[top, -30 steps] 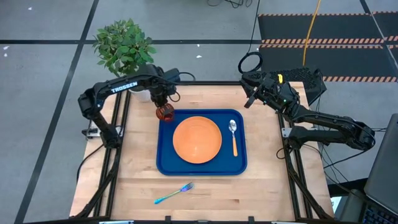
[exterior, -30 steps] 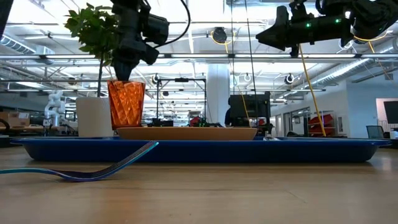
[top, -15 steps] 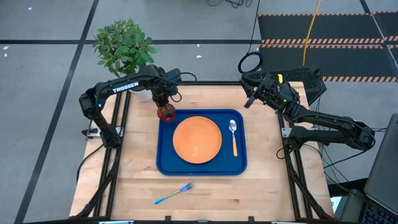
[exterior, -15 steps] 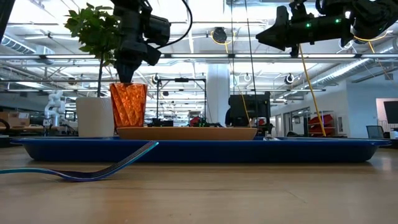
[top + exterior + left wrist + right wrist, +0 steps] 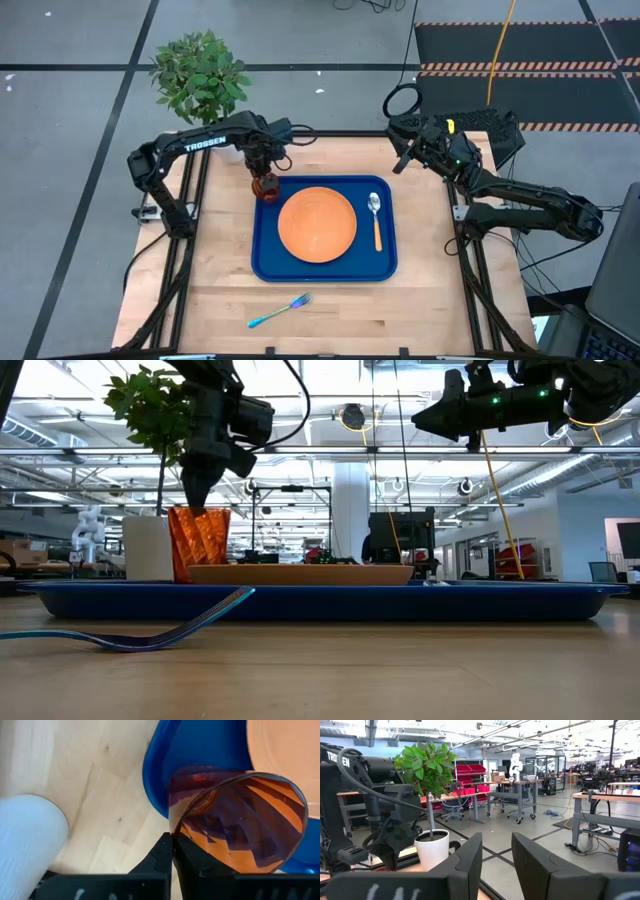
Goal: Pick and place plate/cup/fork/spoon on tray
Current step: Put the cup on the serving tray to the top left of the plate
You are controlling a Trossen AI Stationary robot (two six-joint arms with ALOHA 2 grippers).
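The blue tray (image 5: 325,262) sits mid-table, and everything else is placed from it. The orange plate (image 5: 317,224) lies at its centre; the spoon (image 5: 376,220) rests inside along its right rim. The cup (image 5: 266,187) stands in its far-left corner, lower than half a second ago, base now down at the tray floor. The left gripper (image 5: 262,173) is clamped on the cup's rim. The fork (image 5: 281,310) lies off the tray, on the wood near its front edge. The right gripper (image 5: 405,155) hangs beyond the far-right corner, fingers apart.
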